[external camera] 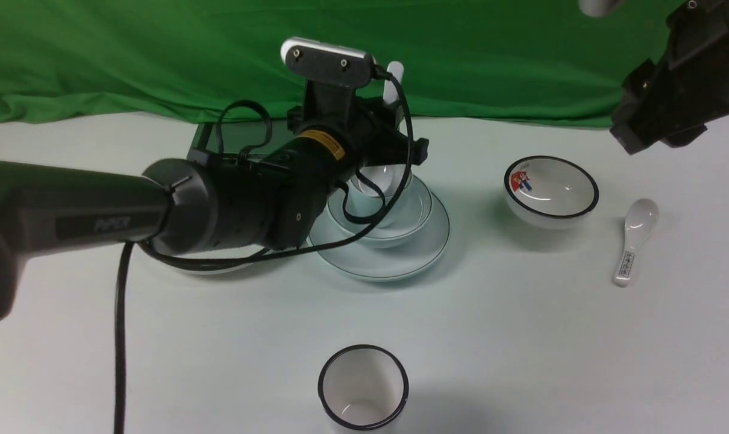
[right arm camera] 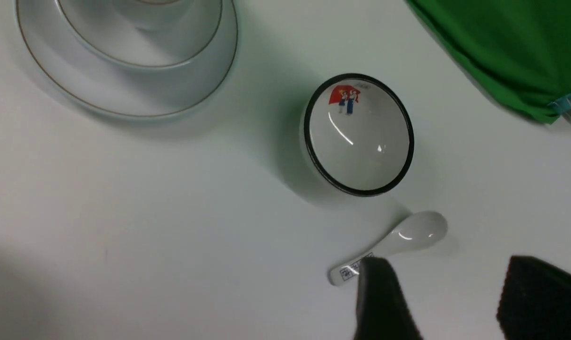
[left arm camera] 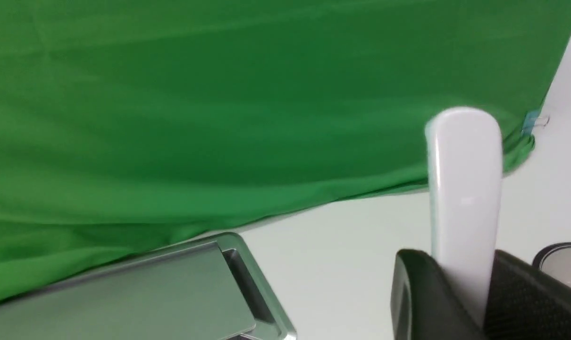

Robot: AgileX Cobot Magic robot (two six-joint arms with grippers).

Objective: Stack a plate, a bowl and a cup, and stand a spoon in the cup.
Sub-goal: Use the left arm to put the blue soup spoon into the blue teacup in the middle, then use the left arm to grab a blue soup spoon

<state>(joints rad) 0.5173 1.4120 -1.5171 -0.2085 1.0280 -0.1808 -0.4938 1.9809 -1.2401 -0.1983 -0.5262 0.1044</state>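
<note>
The plate (external camera: 400, 265) lies mid-table with the bowl (external camera: 422, 211) on it and the cup (external camera: 364, 196) inside the bowl. My left gripper (left arm camera: 462, 283) is shut on the handle of the plain white spoon (left arm camera: 465, 189), holding it upright. The spoon's handle tip (external camera: 393, 81) pokes up behind the left wrist, right over the cup. Its lower end is mostly hidden by the wrist. My right gripper (right arm camera: 450, 293) is open and empty, raised at the far right. In its view the plate (right arm camera: 78, 94), bowl (right arm camera: 125, 52) and cup (right arm camera: 148, 12) show stacked.
A black-rimmed bowl with a red-blue picture (external camera: 551, 190) stands right of the stack, and a spoon with print on its handle (external camera: 634, 238) lies beside it. A black-rimmed white cup (external camera: 363, 386) stands near the front edge. A flat metal plate (left arm camera: 148, 293) lies by the green backdrop.
</note>
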